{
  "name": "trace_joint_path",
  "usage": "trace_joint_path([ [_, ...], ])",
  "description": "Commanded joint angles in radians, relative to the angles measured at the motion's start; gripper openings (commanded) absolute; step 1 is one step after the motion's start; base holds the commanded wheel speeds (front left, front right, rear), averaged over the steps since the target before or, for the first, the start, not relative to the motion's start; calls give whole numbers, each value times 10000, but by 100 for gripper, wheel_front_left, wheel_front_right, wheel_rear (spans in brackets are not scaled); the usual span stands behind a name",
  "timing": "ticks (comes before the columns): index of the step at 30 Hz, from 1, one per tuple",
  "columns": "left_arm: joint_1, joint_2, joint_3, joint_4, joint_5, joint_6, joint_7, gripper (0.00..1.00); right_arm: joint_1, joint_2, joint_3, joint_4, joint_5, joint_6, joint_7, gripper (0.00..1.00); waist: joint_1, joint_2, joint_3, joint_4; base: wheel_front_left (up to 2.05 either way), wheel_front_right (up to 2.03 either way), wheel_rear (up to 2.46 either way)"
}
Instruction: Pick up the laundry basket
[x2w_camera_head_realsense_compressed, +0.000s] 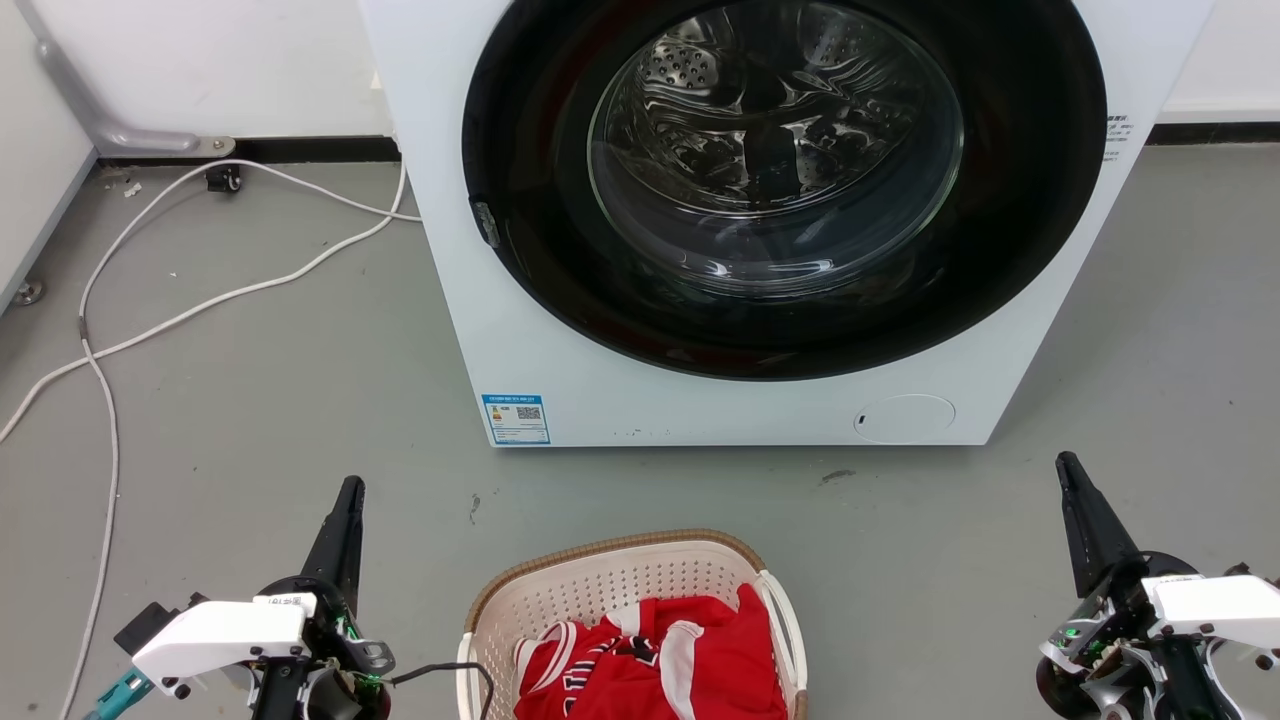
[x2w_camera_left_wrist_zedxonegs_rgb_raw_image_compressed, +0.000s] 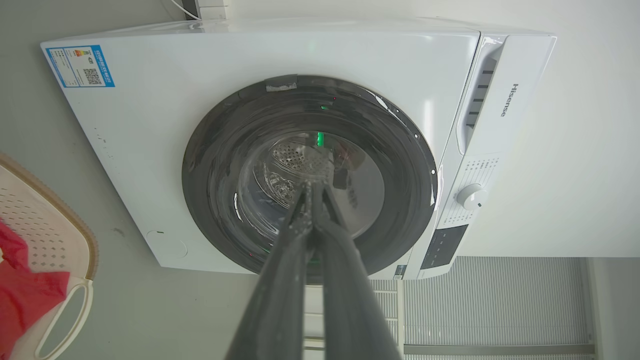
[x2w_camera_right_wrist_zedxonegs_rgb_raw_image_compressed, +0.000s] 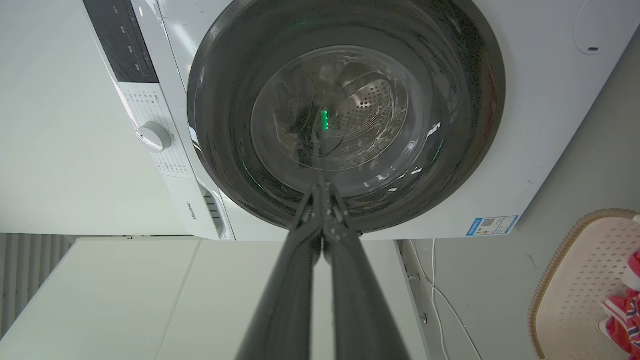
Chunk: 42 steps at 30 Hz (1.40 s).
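Left gripper (x2w_camera_head_realsense_compressed: 350, 488), right gripper (x2w_camera_head_realsense_compressed: 1066, 465): jaws closed, empty | laundry basket (x2w_camera_head_realsense_compressed: 610, 548): probably light, stiff plastic | hold: white side handles (x2w_camera_head_realsense_compressed: 788, 615), one each

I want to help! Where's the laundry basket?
Head view, bottom centre: the laundry basket sits on the floor before the washing machine, between the left gripper and right gripper.

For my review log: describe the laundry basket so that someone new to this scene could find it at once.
Start at the big white front-loading washing machine with its round dark door. On the grey floor in front of it sits a cream perforated plastic laundry basket with a brown woven-look rim. The red garment inside sets it apart.
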Motion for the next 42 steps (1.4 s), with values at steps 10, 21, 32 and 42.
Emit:
trace_joint_path([
  [10,-80,24,21,3,0,-18,19,0,-104,25,2,8,31,-3,9,0,-1,-1,0,0,0,0,0],
  [21,-80,24,21,3,1,-18,19,0,-104,25,2,8,31,-3,9,0,-1,-1,0,0,0,0,0],
  [32,140,-20,-63,1,221,2,-230,100,137,11,33,114,-209,-2,-228,100,0,-1,6,4,0,0,0],
  [42,178,-14,48,-372,1664,5,-673,100,184,10,-22,-346,-1893,-2,-671,100,0,-1,25,15,0,0,0],
])
